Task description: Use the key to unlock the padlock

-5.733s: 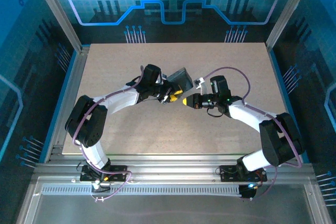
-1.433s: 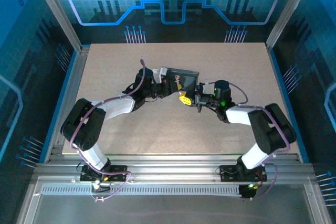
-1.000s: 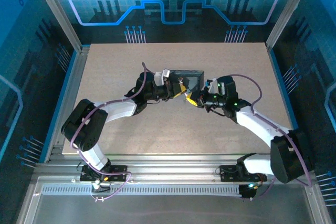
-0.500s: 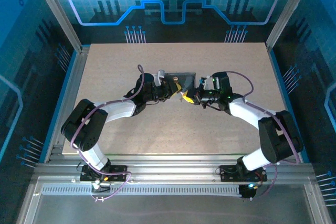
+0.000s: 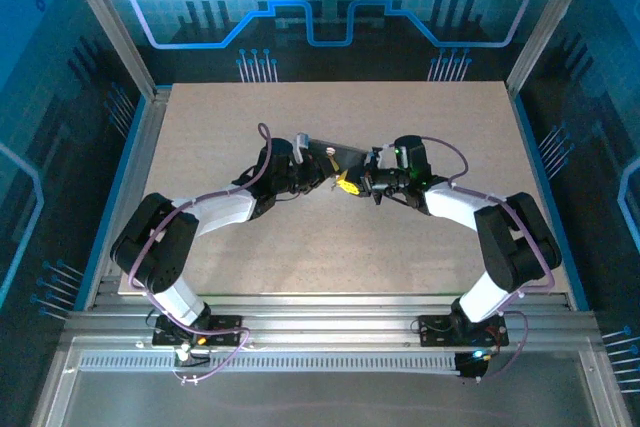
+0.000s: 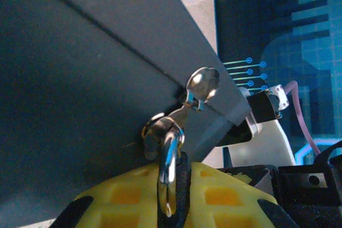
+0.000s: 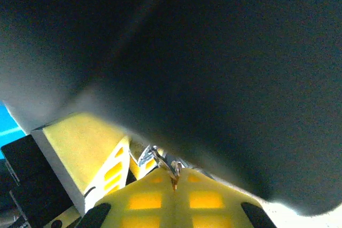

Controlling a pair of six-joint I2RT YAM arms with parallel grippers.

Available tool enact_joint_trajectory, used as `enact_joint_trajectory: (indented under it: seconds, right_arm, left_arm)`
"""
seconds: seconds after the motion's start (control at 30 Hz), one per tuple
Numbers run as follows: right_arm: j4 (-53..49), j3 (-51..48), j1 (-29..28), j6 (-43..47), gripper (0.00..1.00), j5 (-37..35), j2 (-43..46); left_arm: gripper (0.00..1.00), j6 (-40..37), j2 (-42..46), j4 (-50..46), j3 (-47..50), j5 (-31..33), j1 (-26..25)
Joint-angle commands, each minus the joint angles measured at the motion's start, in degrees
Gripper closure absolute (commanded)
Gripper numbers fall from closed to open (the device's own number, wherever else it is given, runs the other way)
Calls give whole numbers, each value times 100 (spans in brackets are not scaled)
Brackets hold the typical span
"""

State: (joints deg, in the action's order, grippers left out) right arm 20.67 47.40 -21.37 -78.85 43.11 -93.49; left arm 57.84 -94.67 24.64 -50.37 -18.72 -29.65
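Both arms have stretched farther across the desk [image 5: 220, 117] than a few seconds ago, and the dark tin box [image 6: 80, 78] between them has tipped until it looks thin and edge-on from above.

The left pincer [image 6: 179, 198] is closed, its yellow pads [image 6: 128, 198] clamped on the black body of the padlock [image 6: 169, 158]. The padlock's silvery loop runs up through the hasp [image 6: 203, 83] on the box. The right pincer [image 7: 173, 198] is pressed shut on the key [image 7: 173, 181], just beside the padlock.

Likely risks: so little of the key sticks out that a slightly off-line push could skid it off the lock body, twist it in the grip, or drop it. The padlock hangs from the hasp, so pressure could also swing it or the tilted box.

The keyhole is hidden. Most of the padlock body sits between the pads. Only a thin pale sliver of key shows at the seam. Whether the key touches the padlock cannot be told, and the box is dark and blurred in the right wrist view.
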Motion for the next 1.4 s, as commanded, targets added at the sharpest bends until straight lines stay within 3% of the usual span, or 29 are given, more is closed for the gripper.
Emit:
enact_joint_trajectory:
  seconds: [0.0, 0.1, 0.3, 0.43, 0.57, 0.67, 0.83, 0.97, 1.1, 1.27, 1.37]
  right_arm:
    - [1703, 376, -109, -377, 100, 12, -44]
    - [1035, 336, -37, 69, 100, -180, 121]
    - [1731, 356, -70, -262, 100, -223, 6]
    - [1503, 795, -177, -157, 100, -272, -165]
    - [-306, 1218, -140, 1006, 99, -736, 112]
    - [-1139, 1386, -149, 1675, 95, -1043, 332]
    - [-1194, 1343, -122, 1880, 85, -713, 369]
    - [-1570, 1258, -64, 2115, 70, -599, 372]
    - [-1557, 928, 64, 2141, 63, -594, 569]
    - [-2172, 735, 192, 2644, 61, -798, 1033]
    - [-2663, 686, 194, 3086, 67, -1029, 1364]
  left_arm:
    - [100, -300, -130, -296, 14, -962, -298]
    - [100, -267, -92, -130, 156, -1098, -202]
    - [100, -209, -144, -65, 142, -1282, -275]
    - [100, -181, -252, -30, 46, -1348, -469]
    - [100, -261, -203, -224, 20, -1369, -489]
    - [100, -285, -165, -522, -26, -1281, -477]
    - [100, 174, -230, -243, 65, -1277, -223]
    - [100, 375, -207, -213, 102, -1191, 6]
    - [100, 429, -175, -215, 117, -1188, 177]
    - [100, 468, -147, -180, 85, -1278, 242]
    - [100, 496, -157, -147, 79, -1313, 243]
